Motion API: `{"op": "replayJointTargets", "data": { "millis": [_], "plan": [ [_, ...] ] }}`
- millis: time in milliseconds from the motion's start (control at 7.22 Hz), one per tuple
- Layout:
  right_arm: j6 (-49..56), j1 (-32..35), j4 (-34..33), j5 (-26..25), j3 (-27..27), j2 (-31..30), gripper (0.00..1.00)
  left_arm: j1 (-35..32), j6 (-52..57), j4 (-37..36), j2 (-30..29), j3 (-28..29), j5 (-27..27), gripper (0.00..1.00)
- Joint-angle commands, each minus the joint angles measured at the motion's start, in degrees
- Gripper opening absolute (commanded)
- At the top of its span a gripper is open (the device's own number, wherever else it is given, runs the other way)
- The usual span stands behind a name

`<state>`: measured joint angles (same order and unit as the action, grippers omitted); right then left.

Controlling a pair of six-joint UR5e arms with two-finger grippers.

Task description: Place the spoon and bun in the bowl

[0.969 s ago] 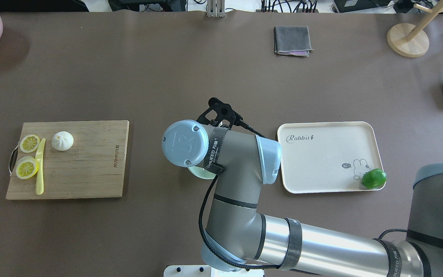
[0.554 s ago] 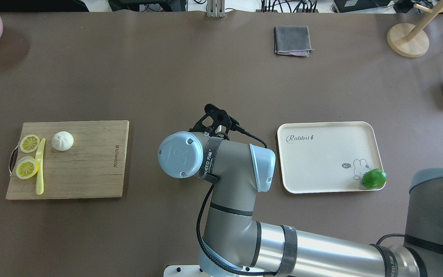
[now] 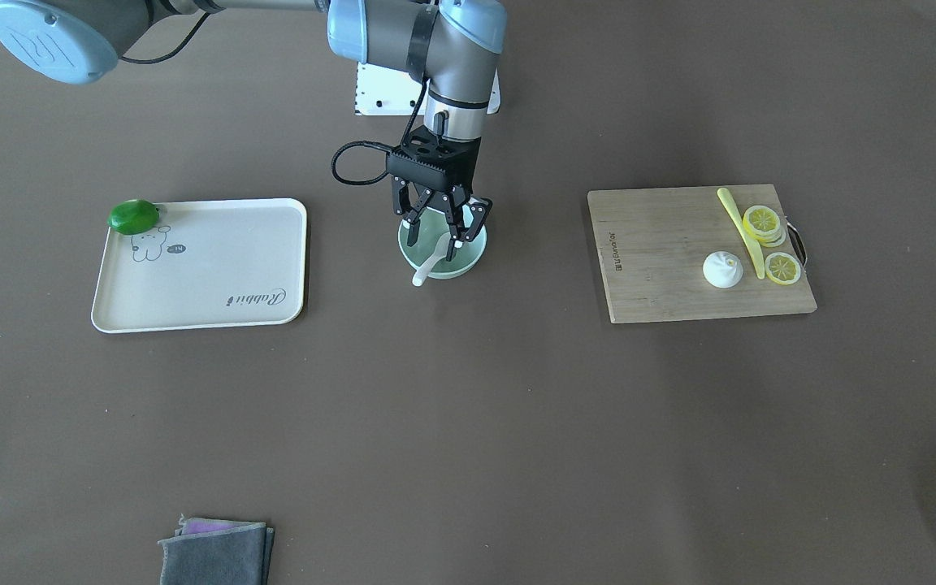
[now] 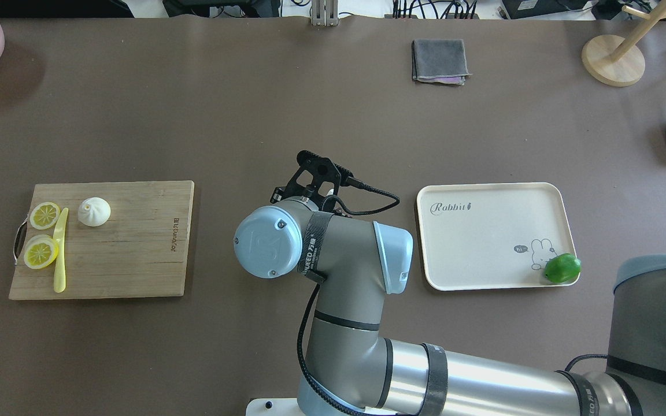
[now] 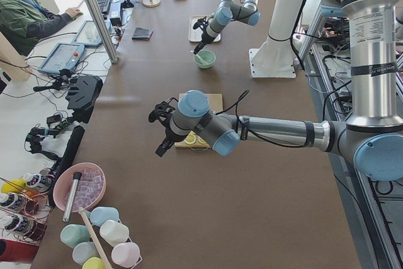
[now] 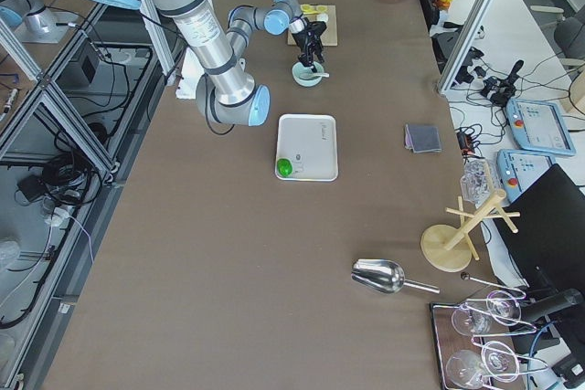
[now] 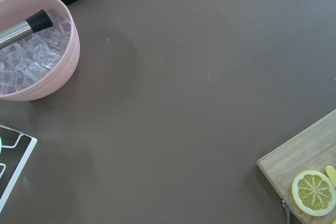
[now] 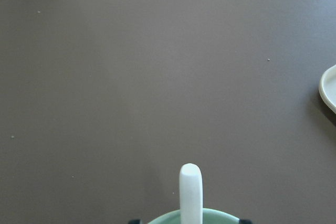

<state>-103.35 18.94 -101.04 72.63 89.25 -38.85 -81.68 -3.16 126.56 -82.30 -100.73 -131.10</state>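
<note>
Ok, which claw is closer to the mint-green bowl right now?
Right. The right claw hangs open directly over the bowl, where the white spoon lies. The left claw is far off, past the wooden cutting board.

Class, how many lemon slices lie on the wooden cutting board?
2 clearly: a far lemon slice and a near lemon slice, both on the cutting board beside the yellow knife. An edge beneath the near one hints at a hidden third.
</note>
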Motion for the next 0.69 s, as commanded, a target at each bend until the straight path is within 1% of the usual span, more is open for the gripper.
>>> {"op": "replayJointTargets", "data": {
  "millis": [0, 138, 277, 415, 554],
  "plan": [
    [8.39, 4.42, 0.49, 5.65, 1.71, -0.61, 1.0, 3.25, -11.86, 2.96, -1.27, -0.87, -3.26, 0.99],
    [15.56, 7.66, 0.67, 11.6, 3.98, -2.09, 1.0, 7.45, -25.35, 8.99, -1.37, -0.96, -3.11, 0.99],
    [21.64, 10.91, 1.28, 16.44, 8.53, -5.85, 1.0, 11.67, -34.54, 11.05, -2.5, -1.4, -2.42, 1.0],
    [28.66, 15.04, 2.85, 22.32, 13.1, -10.58, 1.0, 15.11, -35.85, 10.9, -2.6, -1.84, 0.46, 1.0],
    [36.56, 19.86, 2.87, 28.99, 15.49, -14.11, 1.0, 18.88, -35.95, 10.64, -3.03, -1.84, 2.84, 1.0]
  ]
}}
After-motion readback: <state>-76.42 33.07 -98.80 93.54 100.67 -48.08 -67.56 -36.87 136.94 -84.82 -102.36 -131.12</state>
